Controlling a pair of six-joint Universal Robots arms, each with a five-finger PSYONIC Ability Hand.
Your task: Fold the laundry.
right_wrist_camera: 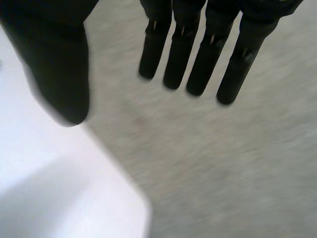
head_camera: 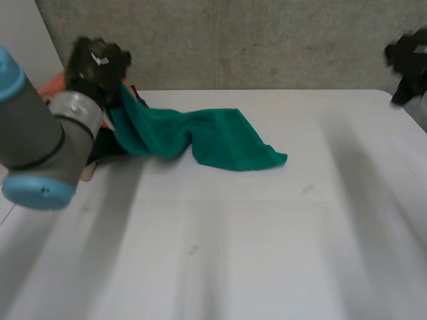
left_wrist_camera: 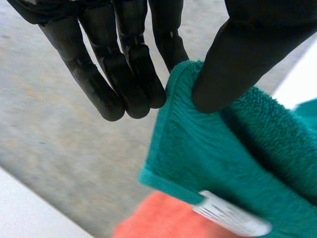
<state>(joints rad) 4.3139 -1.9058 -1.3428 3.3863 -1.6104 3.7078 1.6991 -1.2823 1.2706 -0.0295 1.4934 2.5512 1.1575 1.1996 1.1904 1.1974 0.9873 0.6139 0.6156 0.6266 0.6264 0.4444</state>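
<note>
The left hand [head_camera: 97, 63] pinched the green towel [head_camera: 213, 137] at one end. Its thumb [left_wrist_camera: 237, 59] pressed a rolled edge of the terry beside the straight fingers, not far from a white label [left_wrist_camera: 230, 218]. From that grip the towel sloped down and lay in a crumpled band across the far side of the white table [head_camera: 267, 233]. Its free end lay flat near the middle. An orange cloth [head_camera: 52, 85] sat beneath the hand at the table's far left.

The step looked like drawing the towel out to spread it. The pinch sat on a thin edge, so a slow, level pull seemed wise — clear of the orange cloth.

The left arm [head_camera: 33, 140] reached to the far left with its hand raised. The right hand [head_camera: 408, 60] hung lifted at the far right — fingers straight, holding nothing.
</note>
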